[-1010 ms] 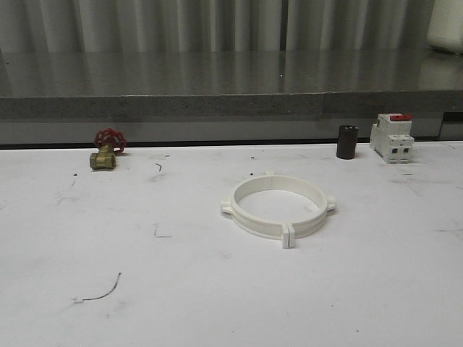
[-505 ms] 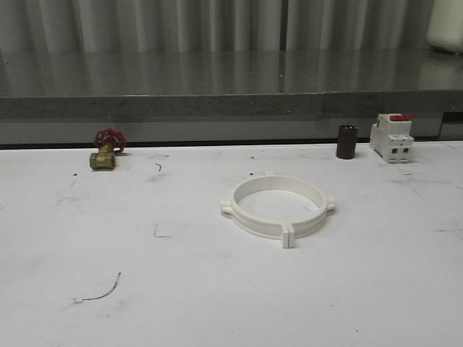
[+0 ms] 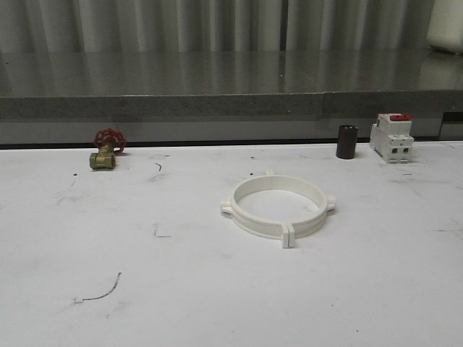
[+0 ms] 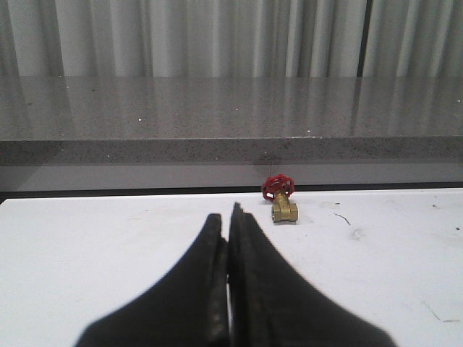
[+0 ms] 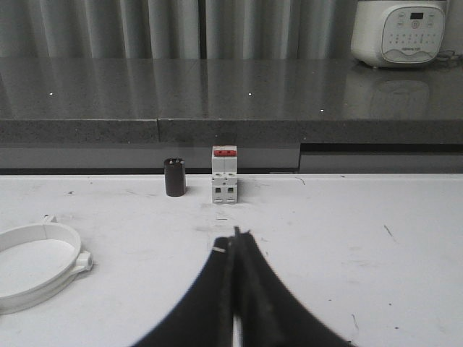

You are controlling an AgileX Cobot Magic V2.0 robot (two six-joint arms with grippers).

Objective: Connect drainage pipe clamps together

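Note:
The two cream-white drainage pipe clamps [image 3: 278, 205] lie joined as one ring flat on the white table [image 3: 217, 289], a little right of centre, with paired end tabs at the front. Part of that ring [image 5: 36, 264] appears in the right wrist view, off to the side of my right gripper [image 5: 234, 238]. Its black fingers are pressed together with nothing between them. My left gripper [image 4: 226, 220] is likewise shut and empty, held over bare table, well apart from the ring.
A brass valve [image 3: 104, 154] with a red handwheel sits at the back left, also ahead of the left gripper [image 4: 281, 200]. A dark cylinder [image 3: 346, 142] and a white circuit breaker [image 3: 392, 136] with a red top stand at the back right. A grey ledge [image 3: 217, 105] borders the table's far edge.

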